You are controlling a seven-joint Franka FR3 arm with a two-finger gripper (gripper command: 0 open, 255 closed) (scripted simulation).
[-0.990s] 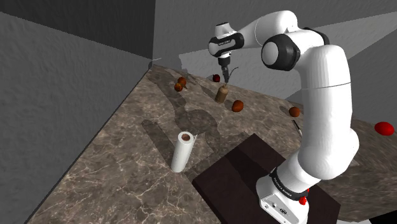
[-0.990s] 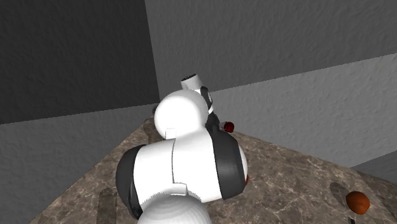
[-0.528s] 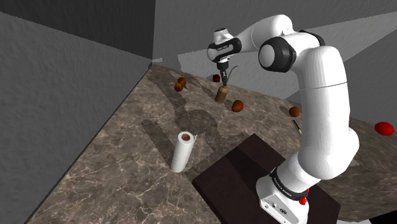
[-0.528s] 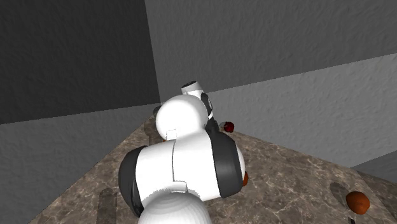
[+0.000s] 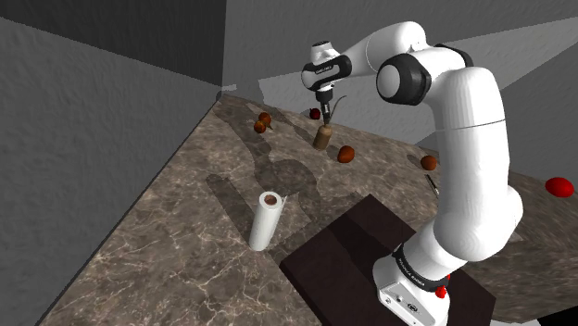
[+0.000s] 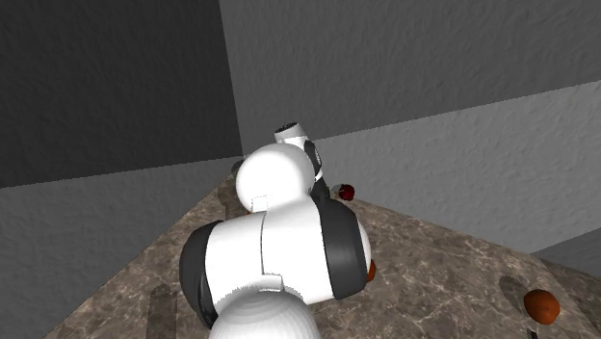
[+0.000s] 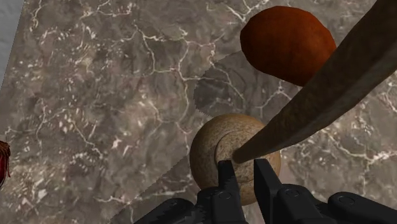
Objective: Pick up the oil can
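The oil can [image 5: 322, 138] is a tan, round-bodied can with a long thin spout, standing on the marble counter [image 5: 213, 213] near the far wall. My gripper [image 5: 326, 111] hangs straight down onto its top. In the wrist view the can's round body [image 7: 211, 145] lies right under the fingers, and its spout [image 7: 318, 95] slants away past the right finger. The gripper [image 7: 245, 167] is shut on the oil can, the black fingers [image 7: 226, 178] pinching a narrow part at the can's top. In the second exterior view the arm's white elbow [image 6: 279, 250] hides the can.
A red-brown ball [image 5: 345, 154] [image 7: 287, 42] lies close beside the can. Further brown balls [image 5: 263, 122] [image 5: 429, 163], a small dark red thing [image 5: 315, 114] [image 6: 346, 193] and a red one [image 5: 559, 186] lie around. A paper roll [image 5: 267, 220] stands near the dark stand [image 5: 361, 255].
The hand came down a little onto the can's top and the fingers closed on it. In the last half second nothing has moved.
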